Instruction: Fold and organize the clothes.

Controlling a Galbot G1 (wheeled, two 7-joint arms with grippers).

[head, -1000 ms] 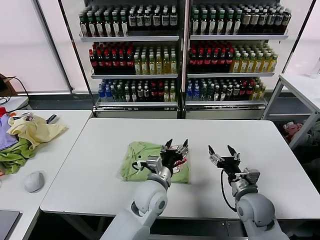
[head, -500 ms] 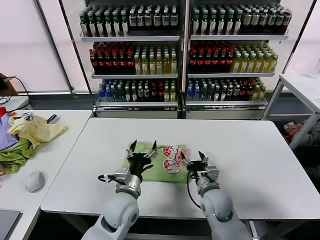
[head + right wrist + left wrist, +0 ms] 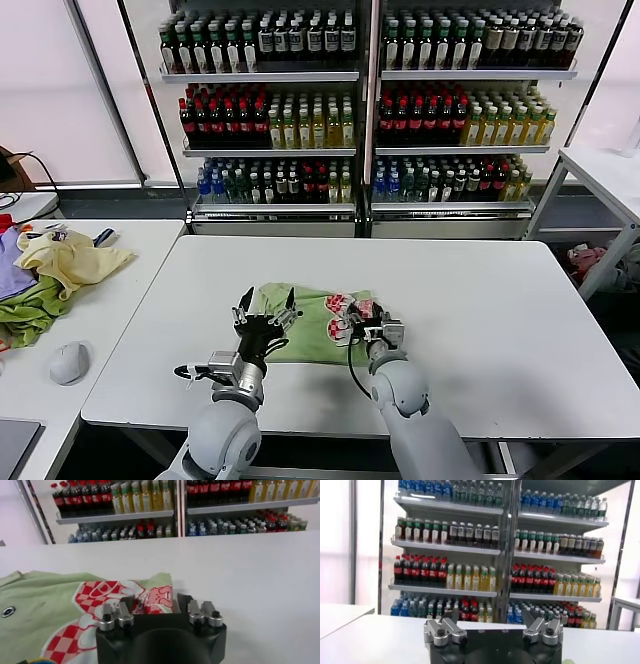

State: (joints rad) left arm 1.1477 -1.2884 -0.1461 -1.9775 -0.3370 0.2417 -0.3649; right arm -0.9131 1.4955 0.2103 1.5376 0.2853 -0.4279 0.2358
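The light green polo shirt (image 3: 312,335) lies folded on the white table (image 3: 480,300), its red-and-white checkered print to the right. My left gripper (image 3: 266,302) is open at the shirt's left edge, fingers pointing forward. The left wrist view shows its spread fingers (image 3: 445,630) against the shelves, with no shirt in sight. My right gripper (image 3: 360,310) is open at the shirt's right edge. In the right wrist view the shirt (image 3: 50,605) covers the left of the near table, and a fold of its printed edge sits between that gripper's (image 3: 156,602) fingers.
Drink shelves (image 3: 360,110) stand behind the table. A side table at the left holds a pale yellow garment (image 3: 70,262), a darker green one (image 3: 25,310), a purple one (image 3: 8,275) and a mouse (image 3: 68,363). Another white table (image 3: 600,170) stands at the right.
Both grippers moved left: the left from over the shirt's printed part to its left edge, the right from bare table onto the shirt's right edge. The checkered print now shows.
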